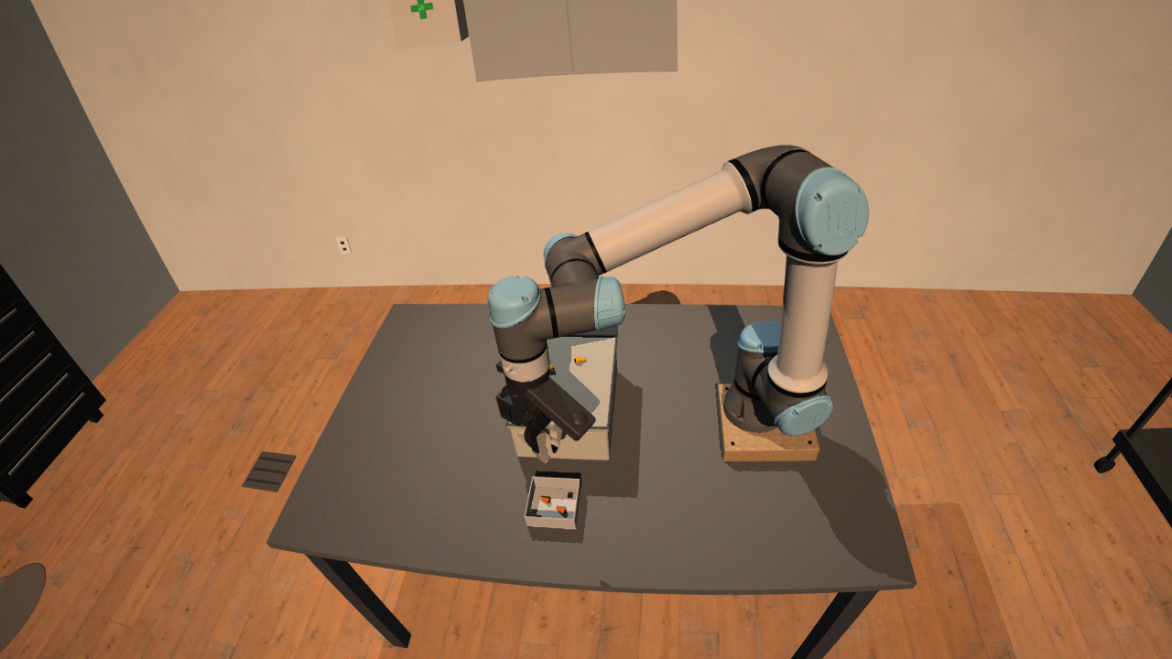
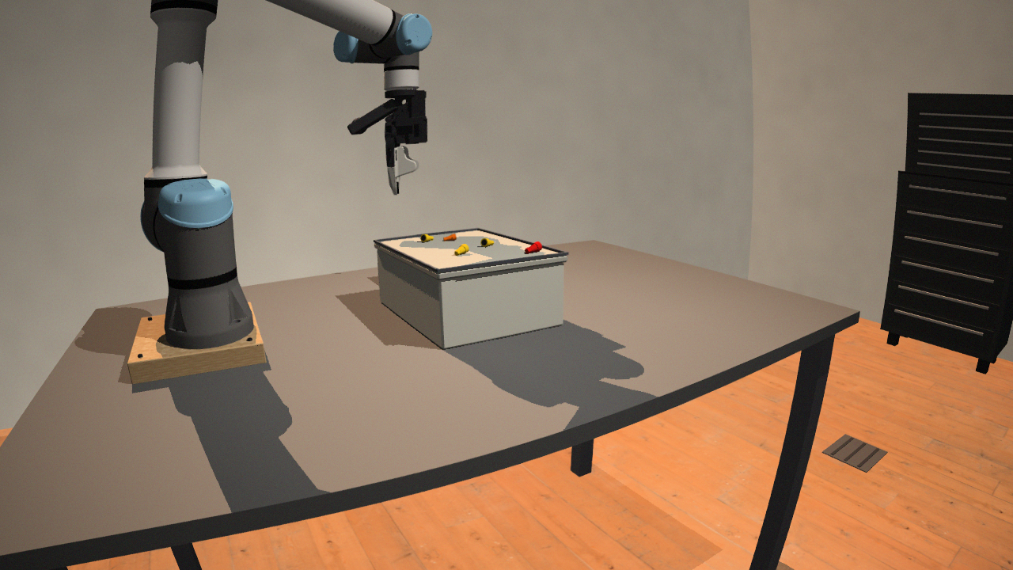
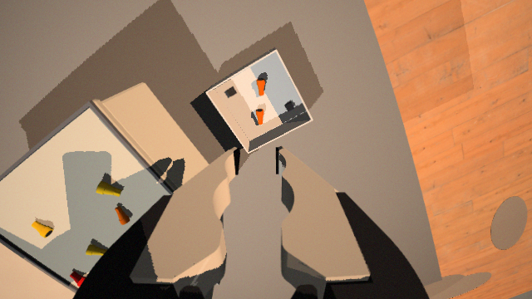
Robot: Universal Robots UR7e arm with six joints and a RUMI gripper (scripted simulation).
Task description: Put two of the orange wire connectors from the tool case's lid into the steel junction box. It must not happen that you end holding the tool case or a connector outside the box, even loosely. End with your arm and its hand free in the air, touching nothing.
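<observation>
My end effector point(image 3: 256, 159) hangs high above the desk point(image 1: 426, 459), jaws narrowed with nothing between them. Two orange wire connectors point(image 3: 260, 86) already lie in the steel junction box point(image 3: 291, 79) below; a third point(image 3: 121, 216) rests on the tool case's lid point(image 3: 33, 174) among yellow ones point(image 3: 109, 189). The risk, I judge, is descending again and disturbing a finished count, or knocking the box.
</observation>
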